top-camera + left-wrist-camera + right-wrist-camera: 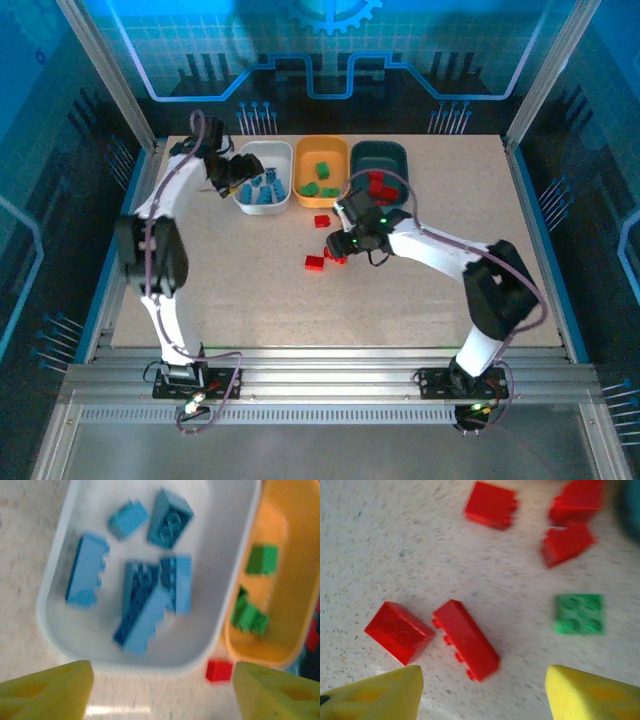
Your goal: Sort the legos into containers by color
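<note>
Both pairs of jaws stand wide, nothing between them. Three trays line the table's [250,300] far edge: white tray [50,595] left, orange-yellow tray [295,570] in the middle, teal tray [385,152] right. The left gripper [162,682] hangs over the white tray's near rim; blue bricks [87,570] inside lie at mixed angles. Green bricks [261,560] sit in the orange-yellow tray. The right gripper [482,685] hovers mid-table over loose pieces: a long red brick [466,640] on its side, long axis diagonal, a stubbier red brick [399,631] just beside it, and a green square brick [580,613], studs up.
</note>
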